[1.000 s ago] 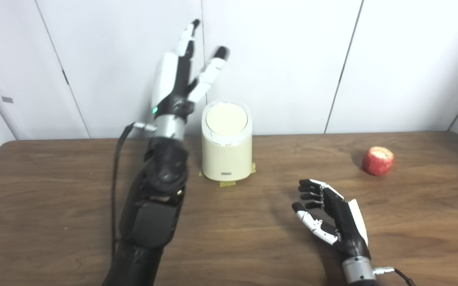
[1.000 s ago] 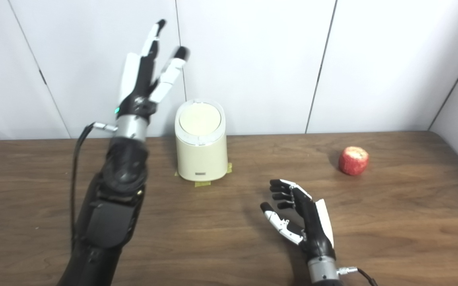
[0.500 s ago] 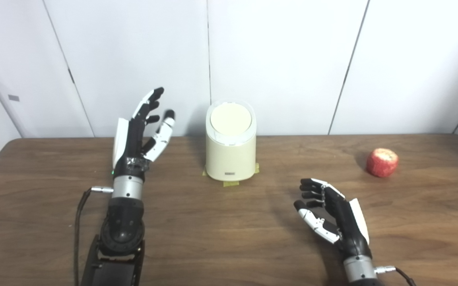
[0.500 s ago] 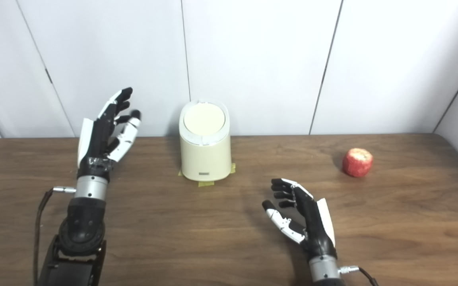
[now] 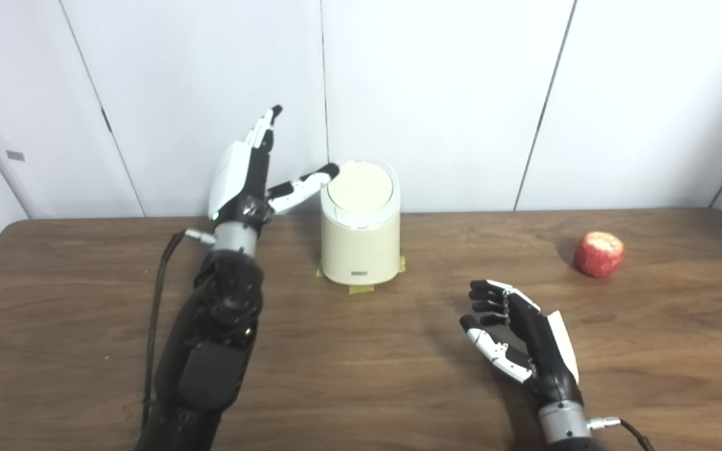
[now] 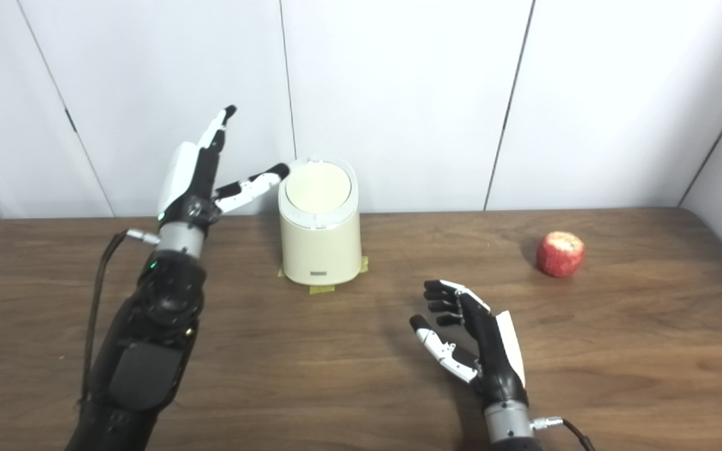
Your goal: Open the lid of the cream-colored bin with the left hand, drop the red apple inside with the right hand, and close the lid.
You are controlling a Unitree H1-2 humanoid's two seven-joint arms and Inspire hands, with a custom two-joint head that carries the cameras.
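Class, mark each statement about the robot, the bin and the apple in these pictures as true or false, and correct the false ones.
1. The cream-colored bin's lid is closed. True.
2. The red apple is held in the right robot hand. False: it lies on the table, apart from that open, empty hand.
3. The left robot hand is raised beside the bin, its thumb reaching to the lid's edge. True.
4. The apple sits left of the bin. False: it sits to the right.

Cream-colored bin (image 5: 359, 241); red apple (image 5: 598, 254); dark brown wood-grain table (image 5: 361, 376).
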